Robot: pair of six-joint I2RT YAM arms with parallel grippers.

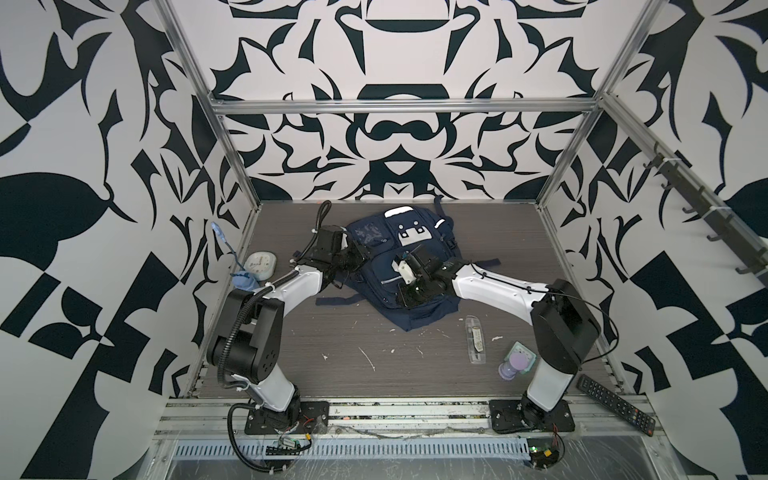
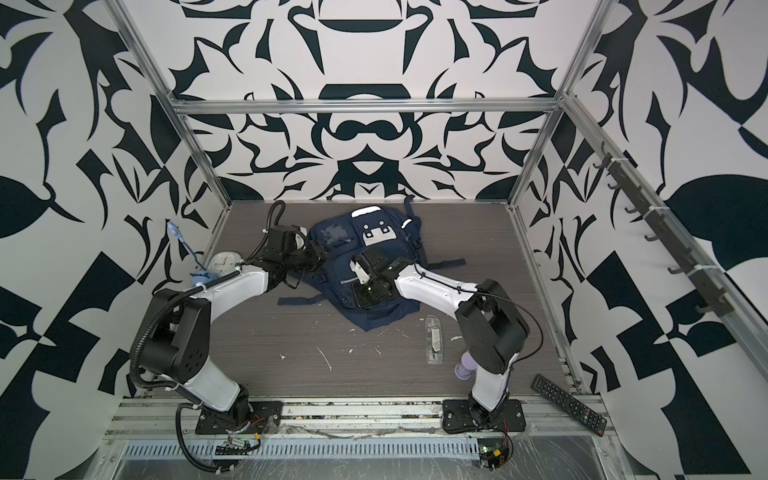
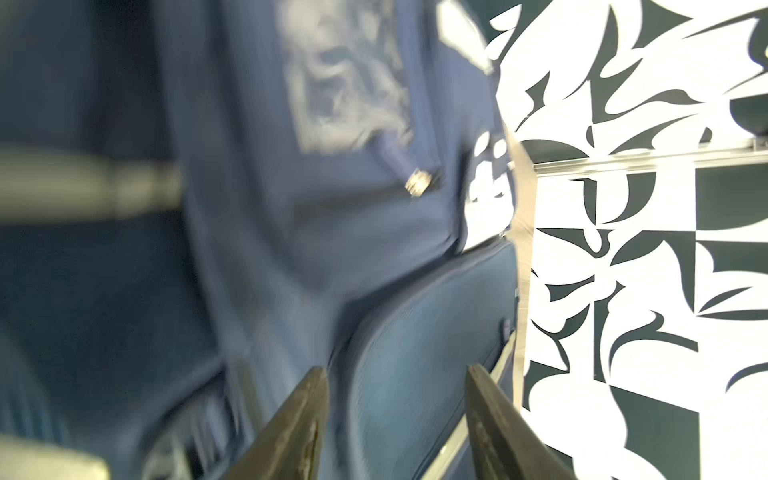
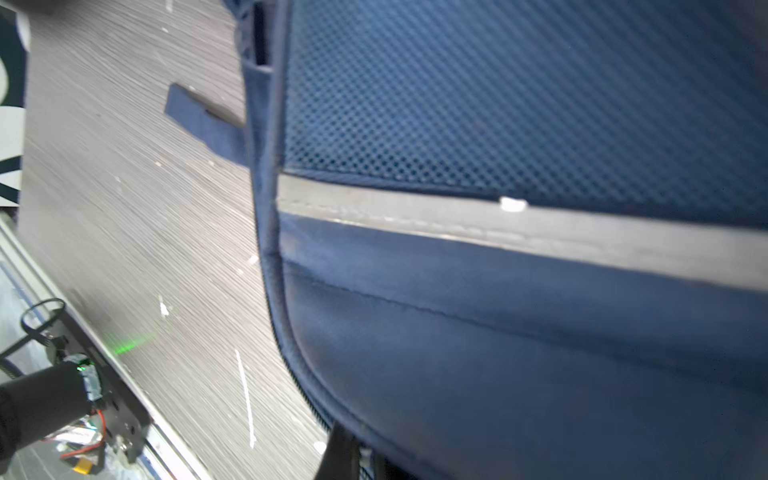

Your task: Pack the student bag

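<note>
The student bag (image 1: 376, 237) (image 2: 332, 237), a navy backpack, lies flat at the middle back of the table in both top views. My left gripper (image 1: 359, 257) (image 3: 395, 370) is at the bag's left side and stands open; bag fabric (image 3: 291, 249) and the patterned wall show beyond its fingers. My right gripper (image 1: 405, 297) (image 4: 353, 457) reaches over the bag's lower front. It is shut at the zip edge of the bag (image 4: 498, 353), with a small pale piece pinched between its tips. A grey reflective strip (image 4: 498, 224) and a mesh pocket (image 4: 498, 104) fill the right wrist view.
A white round clock (image 1: 259, 266) and a blue cloth (image 1: 245, 280) lie at the left wall. A clear pencil case (image 1: 476, 338) and a purple bottle (image 1: 513, 365) sit front right, a black remote (image 1: 617, 405) on the front rail. A loose strap (image 1: 336, 300) trails left of the bag.
</note>
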